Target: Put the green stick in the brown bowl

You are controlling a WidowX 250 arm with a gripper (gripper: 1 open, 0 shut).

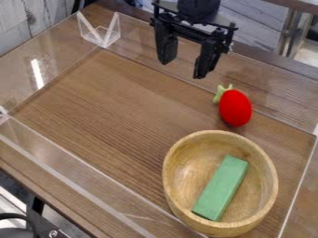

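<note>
Already the green stick (pixel 222 188) lies inside the brown bowl (pixel 181 160), well below and right of the pincer (pixel 184 61), which hangs wide open and empty above the worktop (pixel 99 112); the task looks done.

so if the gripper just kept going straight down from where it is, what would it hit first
Most likely bare table. The open gripper points down over the wood, with the strawberry toy off to the right and the brown bowl nearer the camera, though depth is hard to judge.
</note>
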